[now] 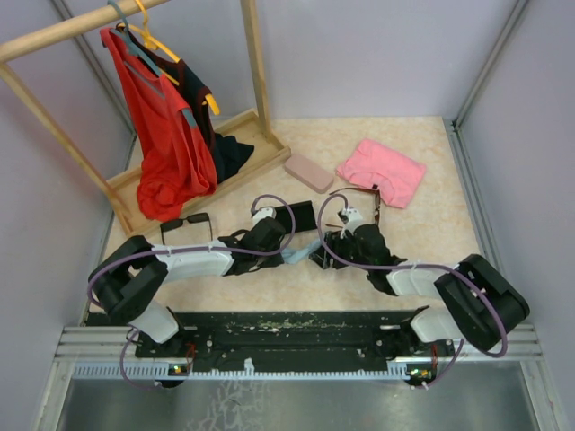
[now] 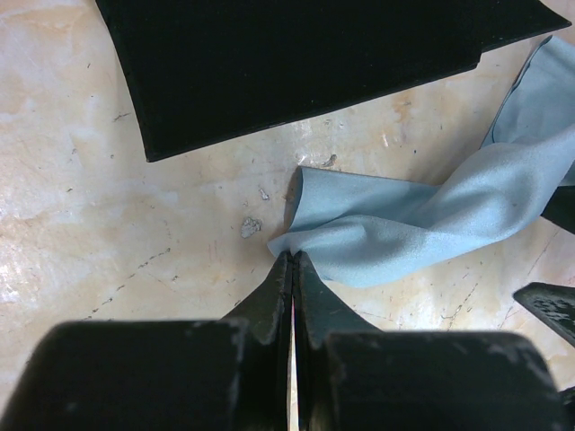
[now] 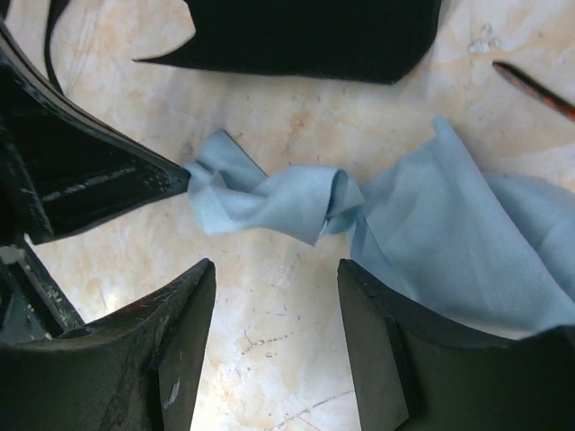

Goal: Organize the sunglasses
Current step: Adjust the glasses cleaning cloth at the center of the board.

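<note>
A wooden clothes rack with a red top stands on the marble-patterned table, filling the upper left of the top view. A folded pink cloth lies right of centre beside a pink case. At centre, a black case lies just above a blue cloth. The left jaws are closed on the blue cloth's twisted end, and the right jaws stand open over it. The black sunglasses lie left of centre near the rack, and the reddish-brown glasses lie just below the pink cloth.

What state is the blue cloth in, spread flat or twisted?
Twisted: the blue cloth is wrung into a rope at its middle, one corner pinched in the shut left gripper; the right gripper is open.
</note>
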Controlling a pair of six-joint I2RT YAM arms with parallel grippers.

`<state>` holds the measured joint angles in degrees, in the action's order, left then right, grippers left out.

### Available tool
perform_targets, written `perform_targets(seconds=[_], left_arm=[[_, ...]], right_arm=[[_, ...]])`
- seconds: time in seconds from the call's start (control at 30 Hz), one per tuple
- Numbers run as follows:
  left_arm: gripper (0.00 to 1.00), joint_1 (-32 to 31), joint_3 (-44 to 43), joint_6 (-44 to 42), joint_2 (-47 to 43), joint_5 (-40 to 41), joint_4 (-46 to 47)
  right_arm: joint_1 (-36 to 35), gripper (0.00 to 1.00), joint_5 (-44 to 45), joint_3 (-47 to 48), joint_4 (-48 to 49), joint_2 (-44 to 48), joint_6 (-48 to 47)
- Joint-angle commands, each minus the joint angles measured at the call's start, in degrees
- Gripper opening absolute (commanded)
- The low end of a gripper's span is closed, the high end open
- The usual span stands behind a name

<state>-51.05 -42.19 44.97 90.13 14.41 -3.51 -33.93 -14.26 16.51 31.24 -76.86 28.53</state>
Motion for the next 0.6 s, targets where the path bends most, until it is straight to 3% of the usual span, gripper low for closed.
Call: perform_targets(seconds=[0.0,0.2,0.4,0.57], left_arm=[[0.01,0.33,0.15,-0.87,0.19,-0.02,-3.07],[0.01,0.29,-0.30,-0.84,0.32,-0.05,-3.24],[0.01,0.33,-0.61,-0.90,0.55,-0.03,-3.34],[0.01,0.32,-1.06,-1.02,0.90,-0.24,-3.47]], right_arm=[[0.62,0.58,0.78,0.47,7.27,5.06,0.30],[0.83,0.61,6.19,-0.36,4.95,9.34,1.51],[1.82,0.65,2.62,0.58,-0.29,7.18,0.77],[2.18,0.65,-1.05,-1.80,7.70,3.79,3.29]])
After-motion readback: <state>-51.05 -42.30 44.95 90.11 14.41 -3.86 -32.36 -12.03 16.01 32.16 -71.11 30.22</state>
